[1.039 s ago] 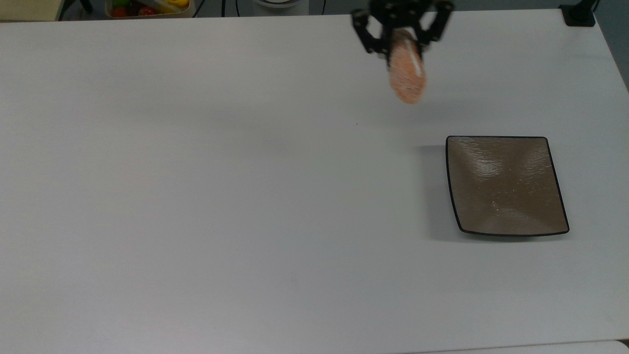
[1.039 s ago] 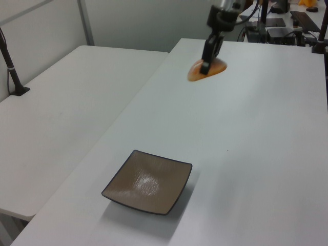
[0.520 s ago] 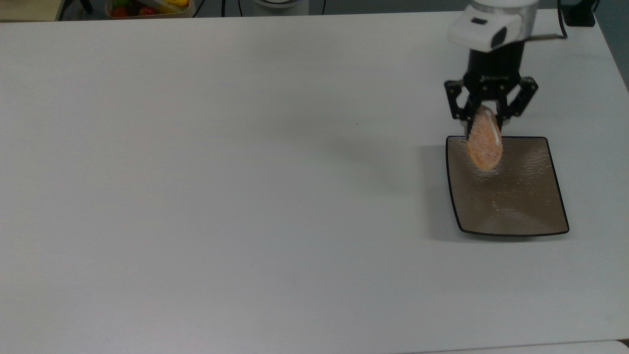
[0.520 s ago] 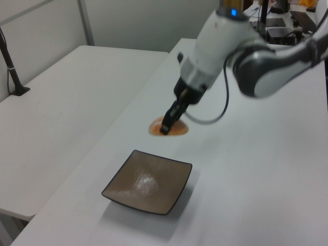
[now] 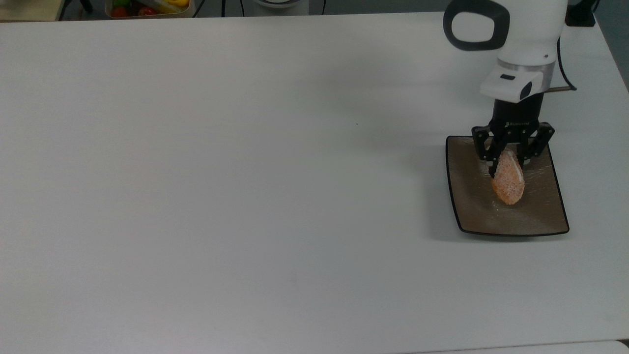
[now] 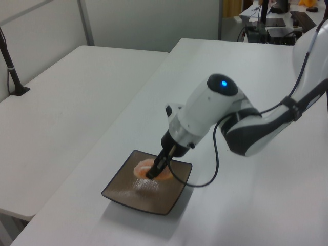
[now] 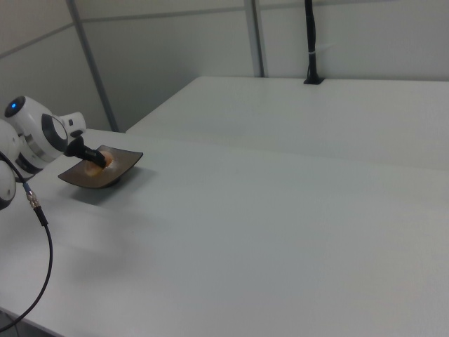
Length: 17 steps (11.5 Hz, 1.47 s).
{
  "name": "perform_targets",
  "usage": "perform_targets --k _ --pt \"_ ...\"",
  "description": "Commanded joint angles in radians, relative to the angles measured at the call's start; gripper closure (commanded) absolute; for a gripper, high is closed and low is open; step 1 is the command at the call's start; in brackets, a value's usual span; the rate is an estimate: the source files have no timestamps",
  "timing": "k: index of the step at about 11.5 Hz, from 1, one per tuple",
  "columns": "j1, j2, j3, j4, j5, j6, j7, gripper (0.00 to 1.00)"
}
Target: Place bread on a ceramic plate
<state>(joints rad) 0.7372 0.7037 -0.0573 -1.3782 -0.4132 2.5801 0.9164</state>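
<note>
Holding: your gripper (image 5: 508,162) has its jaws closed on the upper end of the bread (image 5: 509,183), one black finger on each side of it.
Bread: you see an orange-tan, white-speckled bun in the right part of the top view, over the middle of the ceramic plate (image 5: 467,206); a white stripe runs along its right face in the top view.
Bread contact: in the left view the bread (image 6: 148,168) sits low on the plate's surface; whether it rests on it or hangs just above, you cannot tell.
Plate: your square brown plate with a thin black rim lies on the white bench (image 5: 245,172), at the right of the top view, near the bench's right edge.
Left view: the ceramic plate (image 6: 123,192) is in the lower centre, with the gripper (image 6: 154,171) reaching down into it from the upper right.
Right view: the ceramic plate (image 7: 119,167) sits at the far left, the gripper (image 7: 98,161) over it.
Arm: your white arm (image 5: 521,44) comes in from the top right corner of the top view.
Background: a tray of colourful items (image 5: 147,7) lies beyond the bench at the top view's upper left.
</note>
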Motion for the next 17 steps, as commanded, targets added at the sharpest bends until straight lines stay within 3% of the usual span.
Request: perform_targets --k 1,3,5,6,9,11,13,17 --pt "0.008 0.054 -0.015 0.034 -0.032 0.067 0.029 0.42" --pt "0.008 0.056 -0.013 0.030 -0.032 0.074 0.035 0.30" --pt "0.005 0.048 -0.013 0.028 -0.030 0.072 0.038 0.03" --pt "0.002 0.036 -0.013 0.025 -0.029 0.068 0.038 0.00" --pt "-0.016 -0.119 -0.013 -0.048 -0.024 0.016 0.035 0.00" --pt "-0.062 -0.235 -0.012 -0.062 -0.004 -0.148 0.035 0.00" --pt "-0.113 -0.358 -0.012 -0.076 0.098 -0.303 0.027 0.00" --pt "-0.240 -0.576 -0.012 -0.081 0.308 -0.677 -0.124 0.00"
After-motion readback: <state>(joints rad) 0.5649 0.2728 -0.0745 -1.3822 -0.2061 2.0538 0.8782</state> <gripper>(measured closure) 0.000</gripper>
